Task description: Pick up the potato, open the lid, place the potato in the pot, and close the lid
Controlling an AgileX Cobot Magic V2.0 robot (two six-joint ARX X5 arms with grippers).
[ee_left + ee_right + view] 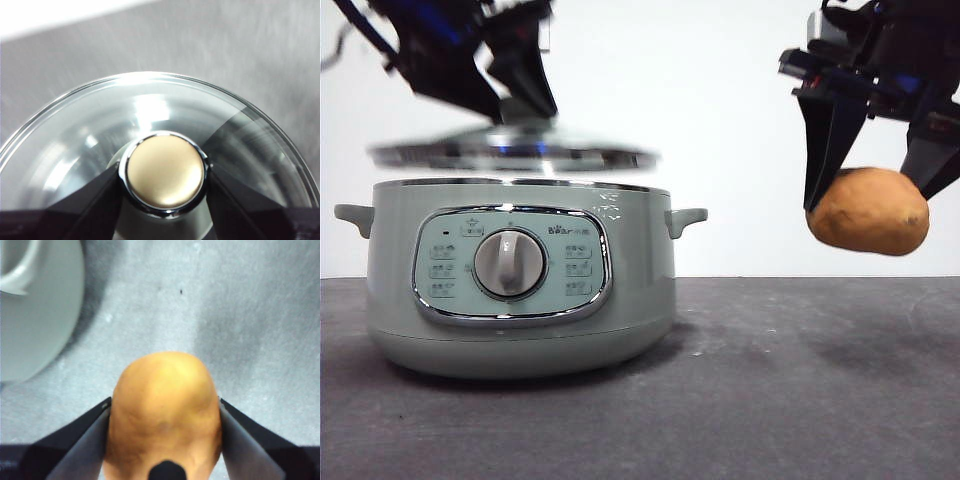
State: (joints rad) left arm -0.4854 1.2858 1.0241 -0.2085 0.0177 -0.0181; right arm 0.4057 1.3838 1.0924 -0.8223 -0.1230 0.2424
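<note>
Front view: one round sage-green pot (pixel 520 285) sits at left on the dark table (pixel 770 400); its inside is hidden. One domed glass lid (pixel 510 152) hovers blurred just above the chrome rim, gripped by the left gripper (pixel 520 105). At right one smooth oval potato (pixel 868 210) hangs clamped in the right gripper (pixel 875 175). Left wrist view: both jaws pinch the lid's round knob (pixel 166 171). Right wrist view: two jaws squeeze the potato above grey tabletop, the pot's handle (pixel 20 275) upper left.
</note>
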